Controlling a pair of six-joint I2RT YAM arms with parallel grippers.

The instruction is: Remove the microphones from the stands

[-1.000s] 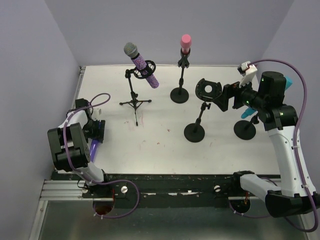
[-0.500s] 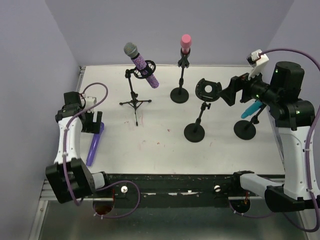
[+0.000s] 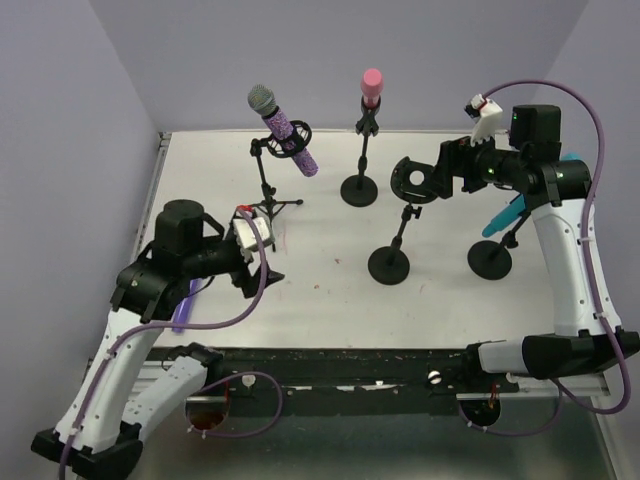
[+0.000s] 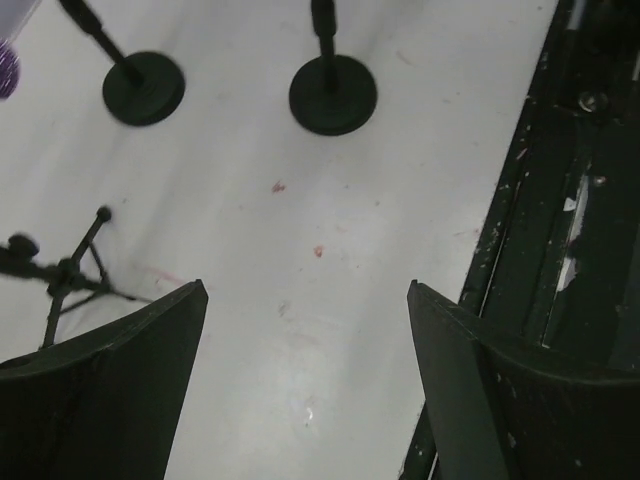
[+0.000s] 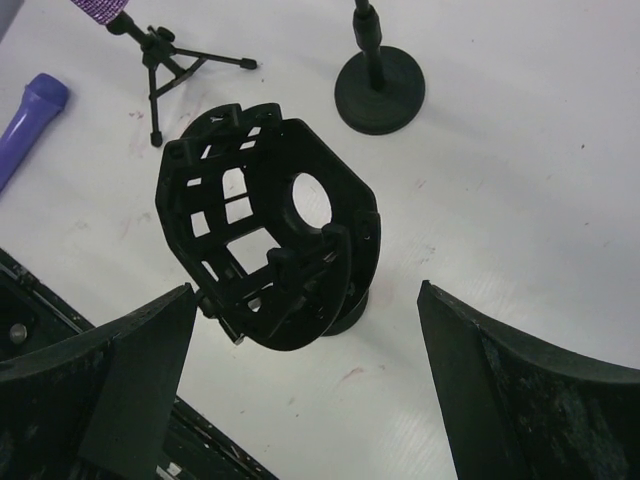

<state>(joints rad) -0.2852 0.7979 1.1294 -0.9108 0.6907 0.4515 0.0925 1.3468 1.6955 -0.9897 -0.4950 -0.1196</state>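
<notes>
A glittery purple microphone (image 3: 286, 131) sits tilted in the clip of a tripod stand (image 3: 269, 205). A pink microphone (image 3: 371, 85) stands upright on a round-base stand (image 3: 359, 189). At the right a teal microphone (image 3: 503, 216) leans on another stand (image 3: 490, 260). A smooth purple microphone (image 5: 30, 118) lies flat on the table at the left, partly hidden under my left arm in the top view. My left gripper (image 4: 305, 290) is open over bare table. My right gripper (image 5: 305, 290) is open just right of the empty black shock mount (image 5: 265, 240), holding nothing.
The shock mount's stand has a round base (image 3: 388, 265) mid-table. The white table (image 3: 330, 290) ends at a black rail (image 4: 560, 260) along the near edge. Grey walls close in the left, back and right sides.
My left arm has lifted away from the purple microphone lying at the left and swung toward the table's middle, jaws open. My right gripper has barely moved beside the empty shock mount.
</notes>
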